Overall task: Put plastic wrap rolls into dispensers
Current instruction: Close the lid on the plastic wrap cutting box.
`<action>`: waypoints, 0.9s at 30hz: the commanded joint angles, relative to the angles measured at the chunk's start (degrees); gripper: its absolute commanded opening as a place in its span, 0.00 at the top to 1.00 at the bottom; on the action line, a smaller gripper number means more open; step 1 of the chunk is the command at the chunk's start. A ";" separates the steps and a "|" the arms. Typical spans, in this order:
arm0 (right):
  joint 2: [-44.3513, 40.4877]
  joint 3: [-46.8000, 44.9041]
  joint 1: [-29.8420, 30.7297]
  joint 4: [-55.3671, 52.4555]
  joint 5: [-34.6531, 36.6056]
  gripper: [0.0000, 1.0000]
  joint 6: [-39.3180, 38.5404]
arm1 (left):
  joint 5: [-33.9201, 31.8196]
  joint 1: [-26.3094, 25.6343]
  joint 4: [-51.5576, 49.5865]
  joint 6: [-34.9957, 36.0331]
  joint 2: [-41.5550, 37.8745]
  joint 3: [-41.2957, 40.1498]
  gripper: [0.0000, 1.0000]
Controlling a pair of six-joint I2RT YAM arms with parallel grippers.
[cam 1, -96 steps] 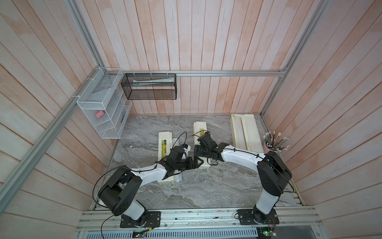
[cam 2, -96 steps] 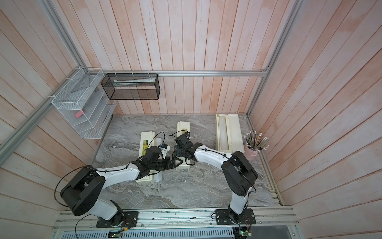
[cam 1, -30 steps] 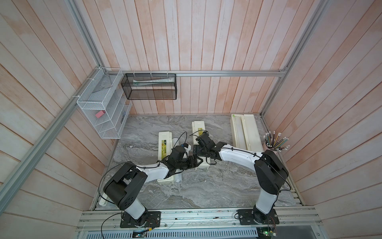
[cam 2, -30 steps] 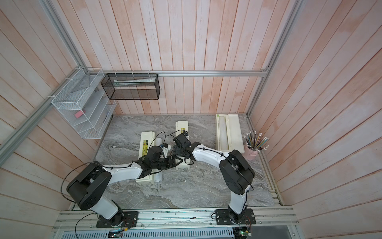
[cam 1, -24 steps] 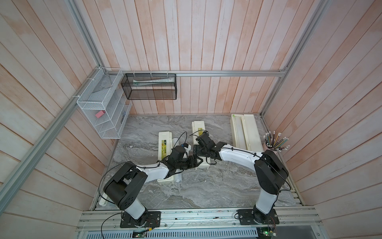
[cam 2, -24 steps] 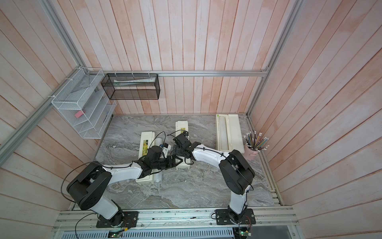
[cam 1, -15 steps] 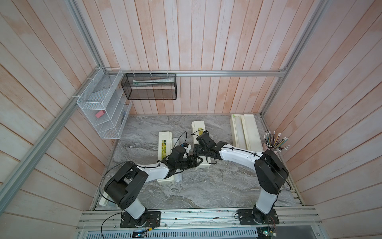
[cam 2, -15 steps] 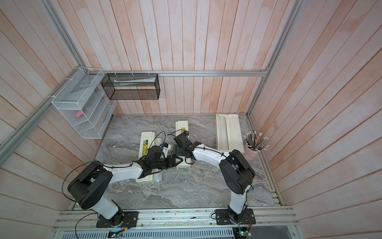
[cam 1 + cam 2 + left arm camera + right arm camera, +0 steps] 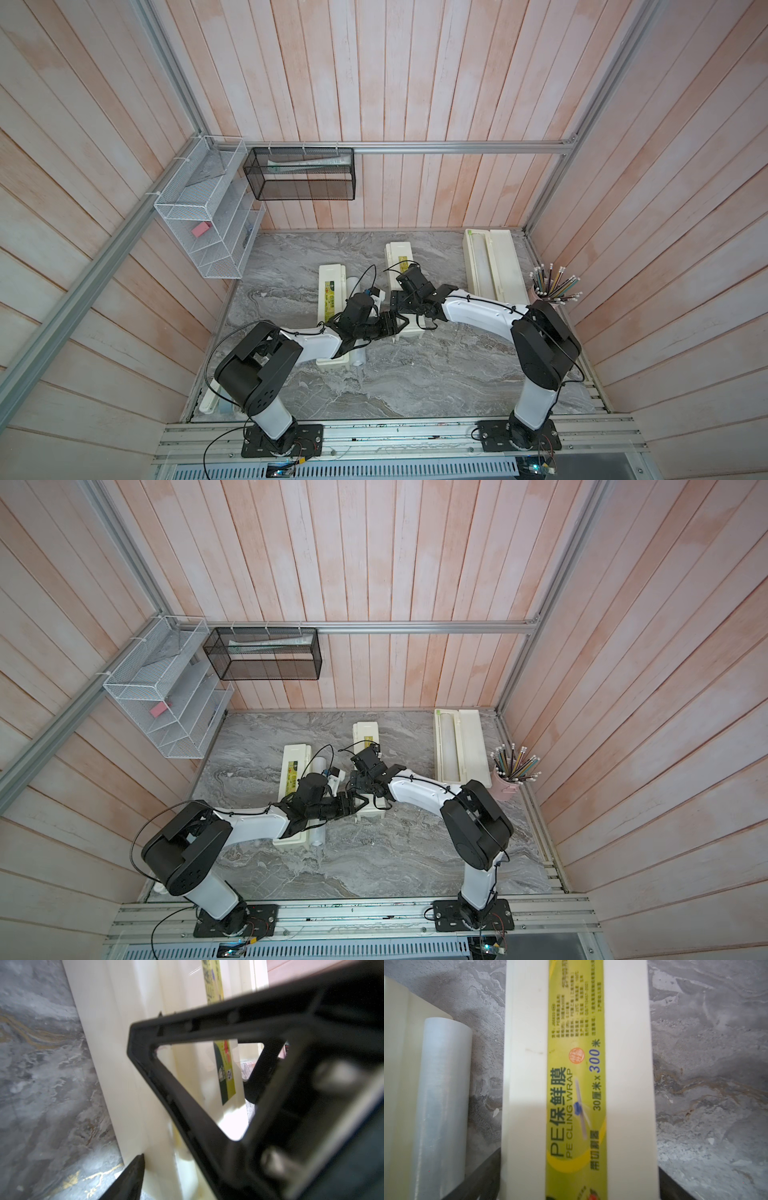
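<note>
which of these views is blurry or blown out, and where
Left wrist: the left end effector, close to the lens, is out of focus, with a blown-out patch on the middle dispenser behind it. Right wrist: its label is soft, the small print unreadable. Both top views: sharp, evenly lit, no glare on the table.

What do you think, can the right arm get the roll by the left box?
Probably yes, once the right tool lets go of the middle box. The roll has its far end free; the left arm crosses only its middle.
</note>
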 commanded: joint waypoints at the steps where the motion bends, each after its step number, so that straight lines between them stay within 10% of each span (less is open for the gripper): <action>1: 0.89 -1.68 0.62 1.26 -4.32 0.09 1.27 | -1.39 -0.85 -5.16 -0.47 3.55 -1.98 0.32; 27: -9.54 0.24 -6.93 2.59 -5.76 0.04 -9.69 | -2.53 -0.16 -13.05 1.77 4.81 4.85 0.28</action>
